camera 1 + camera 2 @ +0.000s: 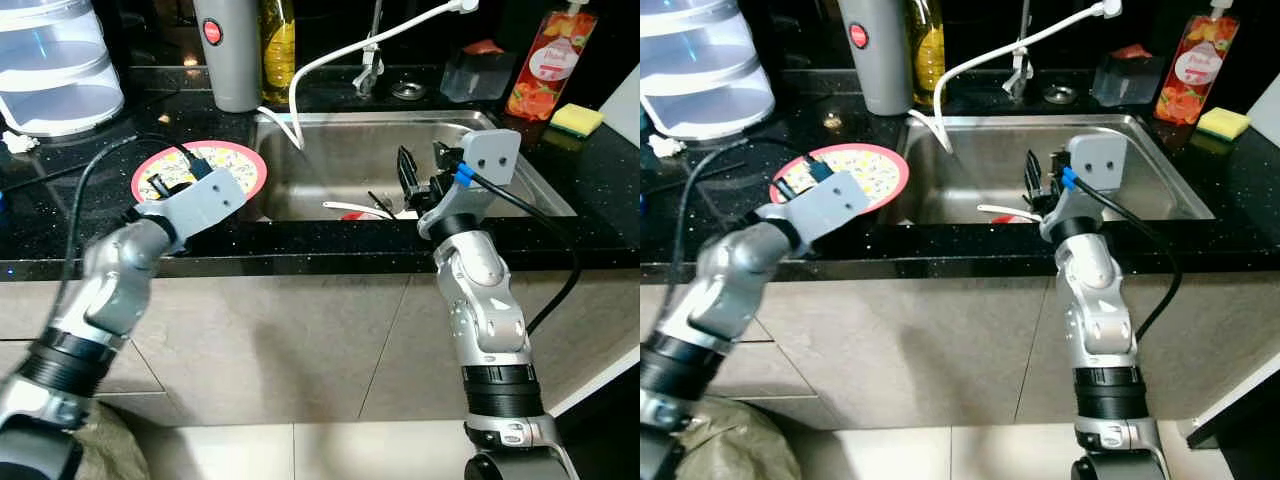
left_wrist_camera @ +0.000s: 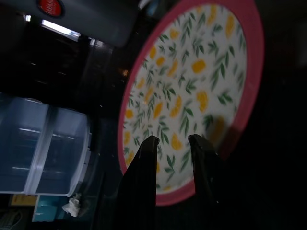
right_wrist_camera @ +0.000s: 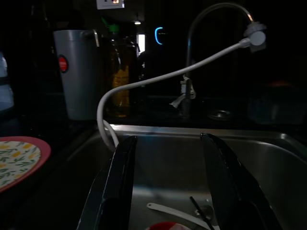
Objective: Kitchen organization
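A pink-rimmed plate (image 1: 240, 165) with a yellow and green leaf print lies flat on the black counter, left of the steel sink (image 1: 500, 150). My left gripper (image 2: 172, 141) hovers over the plate's near rim, fingers a narrow gap apart with nothing between them. My right gripper (image 1: 422, 168) hangs open over the sink's front right part, holding nothing. In the sink basin lie a white spoon (image 1: 345, 207) and a red item (image 3: 165, 225), just below the right fingers.
A grey canister (image 1: 228, 50) and an oil bottle (image 1: 278, 40) stand behind the plate. A white faucet hose (image 1: 370, 45) arcs into the sink. A clear stacked container (image 1: 55, 60) is far left; a red pouch (image 1: 548, 60) and a yellow sponge (image 1: 577, 118) are far right.
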`<state>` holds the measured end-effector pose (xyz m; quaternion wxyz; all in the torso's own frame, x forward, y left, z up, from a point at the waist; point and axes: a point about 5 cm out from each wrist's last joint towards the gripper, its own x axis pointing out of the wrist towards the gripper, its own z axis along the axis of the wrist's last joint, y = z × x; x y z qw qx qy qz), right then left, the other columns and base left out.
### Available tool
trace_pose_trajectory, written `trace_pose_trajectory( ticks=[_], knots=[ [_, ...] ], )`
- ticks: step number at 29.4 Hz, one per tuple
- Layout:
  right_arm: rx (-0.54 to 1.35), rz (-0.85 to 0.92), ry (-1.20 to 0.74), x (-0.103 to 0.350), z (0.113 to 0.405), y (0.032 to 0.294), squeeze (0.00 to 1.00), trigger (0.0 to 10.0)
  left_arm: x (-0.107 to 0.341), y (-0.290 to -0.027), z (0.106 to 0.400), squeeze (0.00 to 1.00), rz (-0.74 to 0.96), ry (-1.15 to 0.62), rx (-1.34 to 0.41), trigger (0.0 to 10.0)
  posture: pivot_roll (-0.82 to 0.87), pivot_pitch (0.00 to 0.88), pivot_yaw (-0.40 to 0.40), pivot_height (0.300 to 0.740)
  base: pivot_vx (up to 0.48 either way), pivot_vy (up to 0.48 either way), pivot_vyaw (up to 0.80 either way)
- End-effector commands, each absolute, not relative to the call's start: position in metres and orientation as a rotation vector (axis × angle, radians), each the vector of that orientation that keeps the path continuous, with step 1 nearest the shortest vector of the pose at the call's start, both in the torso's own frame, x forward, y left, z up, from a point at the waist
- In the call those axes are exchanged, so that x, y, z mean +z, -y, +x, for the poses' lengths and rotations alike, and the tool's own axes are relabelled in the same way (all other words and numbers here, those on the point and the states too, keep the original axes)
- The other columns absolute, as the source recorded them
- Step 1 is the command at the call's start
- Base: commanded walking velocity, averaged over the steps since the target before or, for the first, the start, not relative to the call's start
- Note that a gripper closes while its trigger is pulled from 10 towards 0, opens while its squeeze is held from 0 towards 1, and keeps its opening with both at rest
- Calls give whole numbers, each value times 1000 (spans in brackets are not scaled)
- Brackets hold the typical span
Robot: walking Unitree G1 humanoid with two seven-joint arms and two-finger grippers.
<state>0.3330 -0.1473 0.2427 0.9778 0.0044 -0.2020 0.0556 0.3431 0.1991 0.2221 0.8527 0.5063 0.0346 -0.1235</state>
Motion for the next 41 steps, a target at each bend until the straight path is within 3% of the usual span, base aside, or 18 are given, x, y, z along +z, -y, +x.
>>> trace_pose_trajectory(
  ticks=[1,9,11,12,13,35,41],
  knots=[
    [95,38,399,240,334,145,0,10000,223,-208,345,0,1141,-123,-294,10000,124,0,2,740,0,0,0],
    [123,24,401,238,330,142,0,10000,225,-205,347,0,1156,-133,-334,10000,117,0,10,740,0,0,0],
    [103,34,395,238,331,145,0,10000,224,-201,349,0,1170,-136,-358,9373,116,0,3,740,0,0,0],
    [103,34,395,238,331,145,0,10000,224,-201,349,0,1170,-136,-358,9373,116,0,3,740,0,0,0],
    [104,36,402,240,332,145,0,10000,224,-198,349,0,1183,-130,-386,10000,112,0,11,740,0,0,0],
    [85,35,402,236,329,147,0,10000,252,-198,369,0,1266,-144,-586,10000,98,0,24,740,0,0,0],
    [86,33,402,236,329,147,0,10000,251,-200,378,0,1157,-183,-665,10000,101,0,27,740,0,0,0]
  ],
)
